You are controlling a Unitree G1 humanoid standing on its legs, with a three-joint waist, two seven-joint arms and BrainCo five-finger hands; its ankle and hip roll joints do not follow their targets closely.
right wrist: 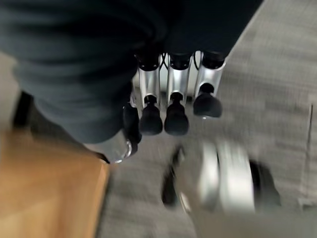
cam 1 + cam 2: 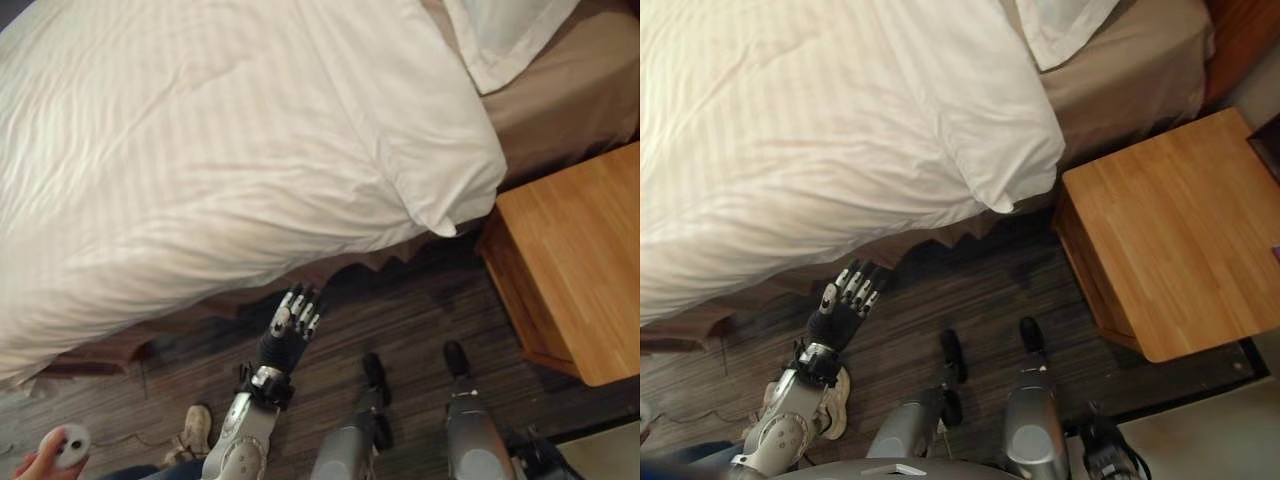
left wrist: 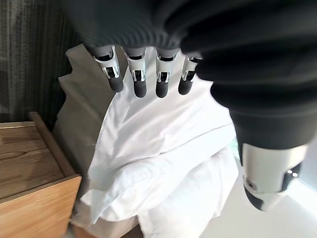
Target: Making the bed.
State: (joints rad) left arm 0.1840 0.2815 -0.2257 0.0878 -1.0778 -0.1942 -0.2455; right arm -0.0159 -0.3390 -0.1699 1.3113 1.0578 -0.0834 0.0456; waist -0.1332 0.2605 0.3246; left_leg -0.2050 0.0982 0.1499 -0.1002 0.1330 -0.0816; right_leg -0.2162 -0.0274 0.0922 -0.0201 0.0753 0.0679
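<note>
We see the bed (image 2: 560, 110) filling the upper part of the head views, its tan sheet bare at the head end. A white striped duvet (image 2: 220, 140) covers most of it, lying fairly flat with light wrinkles; its near edge hangs over the bed side toward the floor, and its corner by the head end is folded into a rounded lump (image 2: 450, 190) that overhangs the mattress edge. A white pillow (image 2: 505, 35) lies on the tan sheet at the head end, just beside the duvet's top edge. In the left wrist view the same duvet corner shows bunched in layered folds (image 3: 163, 163).

A wooden nightstand (image 2: 1170, 240) stands on the dark wood-pattern floor (image 2: 400, 320) right of the bed, near the duvet corner but apart from it.

Our left hand (image 2: 290, 325) is raised over the floor just beside the hanging duvet edge, fingers (image 3: 136, 74) straight and relaxed, holding nothing and not touching the cloth. Our right hand (image 1: 168, 74) shows in its wrist view over grey floor, next to the nightstand's edge, fingers curled nearly shut, empty.

A person's hand (image 2: 40, 460) holding a small white round device (image 2: 72, 445) shows at the lower left, with a light shoe (image 2: 192, 432) on the floor nearby.
</note>
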